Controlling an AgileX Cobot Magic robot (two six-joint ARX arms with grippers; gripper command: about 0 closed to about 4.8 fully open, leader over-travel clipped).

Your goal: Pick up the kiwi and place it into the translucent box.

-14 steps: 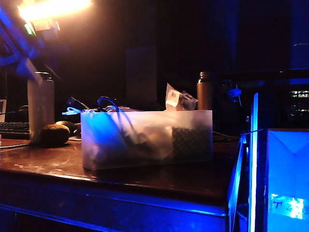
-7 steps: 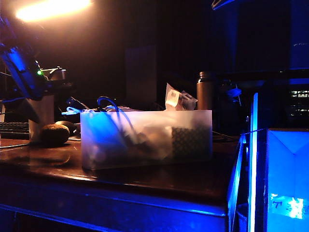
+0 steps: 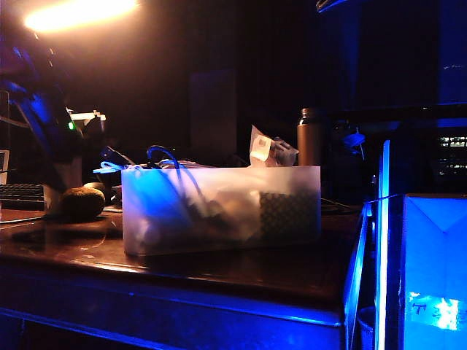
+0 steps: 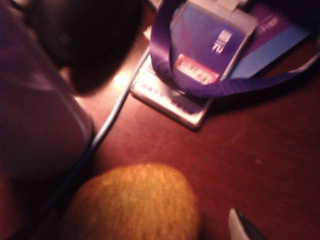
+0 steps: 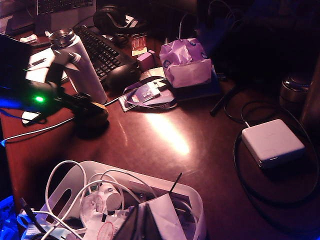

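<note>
1. Left gripper (image 5: 82, 105) hangs over the kiwi (image 3: 82, 203), jaws apart, nothing between them; right wrist view shows this, exterior view only a dark arm.
2. Kiwi lies on the bench (image 3: 241, 273), just beside the translucent box (image 3: 221, 209), near the steel bottle (image 5: 80, 65).
3. Left wrist view: lanyard badge (image 4: 197, 65), black mouse (image 4: 87, 35) beyond the kiwi.
4. Right gripper unseen; its state cannot be told.

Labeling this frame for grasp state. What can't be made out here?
- Left end effector: jaws hidden, the arm covers them in the right wrist view; only a fingertip shows at the left wrist view's edge.
- Kiwi: blurred, cut off.
- Right end effector: in no view.
- Translucent box: contents blurred.
</note>
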